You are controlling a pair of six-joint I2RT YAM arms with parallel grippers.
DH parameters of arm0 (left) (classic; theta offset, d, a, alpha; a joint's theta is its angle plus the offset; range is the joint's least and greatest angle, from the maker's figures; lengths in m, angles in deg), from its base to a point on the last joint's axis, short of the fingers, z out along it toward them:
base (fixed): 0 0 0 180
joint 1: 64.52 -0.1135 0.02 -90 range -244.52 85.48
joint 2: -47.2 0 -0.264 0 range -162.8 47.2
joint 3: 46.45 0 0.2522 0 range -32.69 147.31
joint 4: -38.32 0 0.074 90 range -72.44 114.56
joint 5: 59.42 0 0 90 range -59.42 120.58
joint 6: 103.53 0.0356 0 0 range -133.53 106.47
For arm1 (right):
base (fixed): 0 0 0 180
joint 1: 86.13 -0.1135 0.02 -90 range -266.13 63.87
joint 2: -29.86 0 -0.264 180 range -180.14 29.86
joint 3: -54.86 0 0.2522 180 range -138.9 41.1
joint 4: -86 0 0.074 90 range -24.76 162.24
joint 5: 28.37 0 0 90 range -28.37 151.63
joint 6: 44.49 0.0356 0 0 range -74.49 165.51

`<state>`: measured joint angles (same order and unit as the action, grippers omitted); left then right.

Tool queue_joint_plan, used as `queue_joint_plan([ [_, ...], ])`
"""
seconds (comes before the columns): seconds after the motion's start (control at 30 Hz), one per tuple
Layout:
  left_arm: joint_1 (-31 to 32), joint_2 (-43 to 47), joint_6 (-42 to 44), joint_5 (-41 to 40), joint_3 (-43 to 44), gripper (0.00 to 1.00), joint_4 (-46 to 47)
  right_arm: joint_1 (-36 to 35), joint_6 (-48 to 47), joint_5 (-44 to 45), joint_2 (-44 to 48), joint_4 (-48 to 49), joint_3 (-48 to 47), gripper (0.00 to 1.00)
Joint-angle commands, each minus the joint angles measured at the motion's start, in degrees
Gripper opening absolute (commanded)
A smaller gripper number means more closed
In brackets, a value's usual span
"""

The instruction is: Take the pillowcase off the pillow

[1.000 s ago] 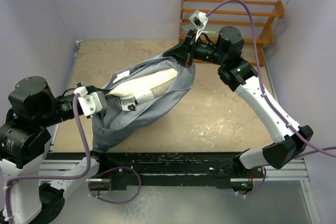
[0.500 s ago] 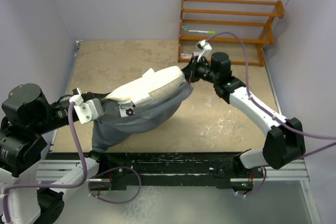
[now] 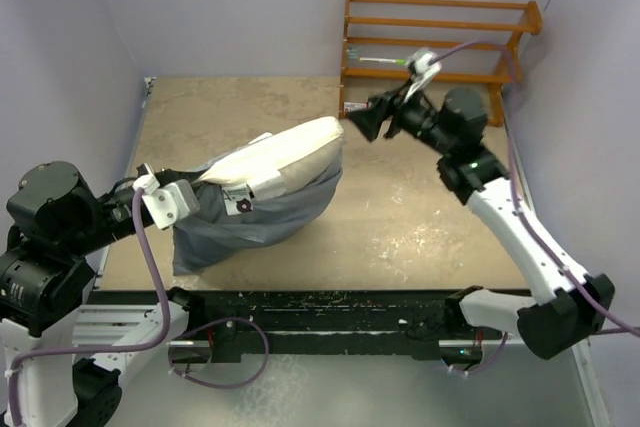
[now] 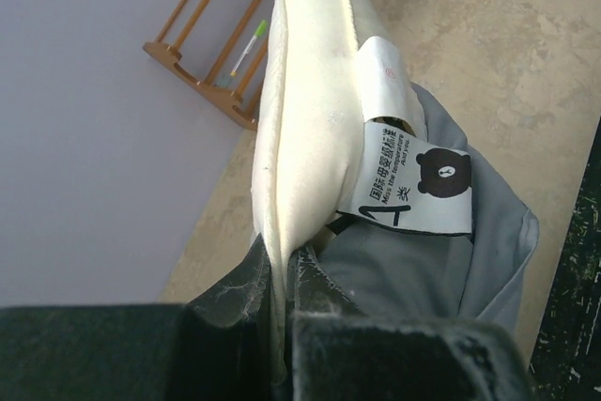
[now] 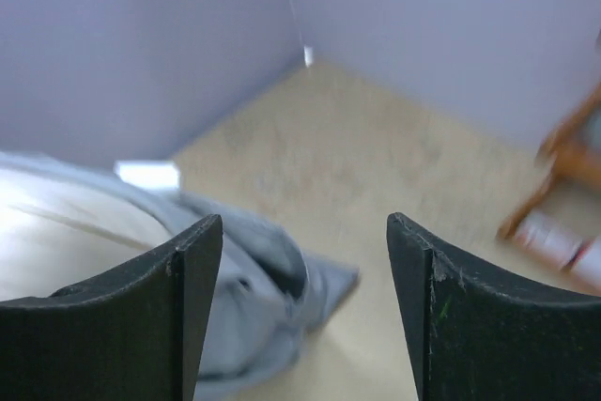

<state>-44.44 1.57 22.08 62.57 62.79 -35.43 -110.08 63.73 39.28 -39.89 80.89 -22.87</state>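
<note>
The cream pillow [image 3: 290, 155] is held slanted above the table, its upper side bare, while the blue-grey pillowcase [image 3: 250, 222] sags around its lower half. My left gripper [image 3: 196, 187] is shut on the pillow's near edge. In the left wrist view the cream seam [image 4: 272, 260] runs between the fingers of the left gripper [image 4: 282, 274], with the pillowcase [image 4: 441, 269] and a white label [image 4: 413, 190] to the right. My right gripper [image 3: 360, 119] hangs open in the air just past the pillow's far end, holding nothing. The right wrist view shows the right gripper [image 5: 305, 223] with the pillowcase [image 5: 254, 260] below it.
A wooden rack [image 3: 440, 37] stands against the back wall at the right, with a green-tipped pen [image 3: 380, 60] on a shelf. Purple walls close in the table on the left, back and right. A black rail [image 3: 330, 307] runs along the near edge.
My right gripper has let go of the far end, opened and moved down and to the right. The pillow's far end stayed up in the air and the pillowcase slid lower. The left grip held.
</note>
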Motion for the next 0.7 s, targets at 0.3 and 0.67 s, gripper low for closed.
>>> queue_joint_plan([
  [0.3, 0.08, -0.17, 2.26, 1.8, -4.47, 0.0, 4.77, -20.86, -31.15, -11.64, -4.03, -27.94, -34.96, 0.86],
  [0.67, 0.1, -2.25, 2.87, 3.39, -2.48, 0.0, 0.6, -31.54, -44.45, 0.52, -12.35, -43.79, -42.22, 0.84],
])
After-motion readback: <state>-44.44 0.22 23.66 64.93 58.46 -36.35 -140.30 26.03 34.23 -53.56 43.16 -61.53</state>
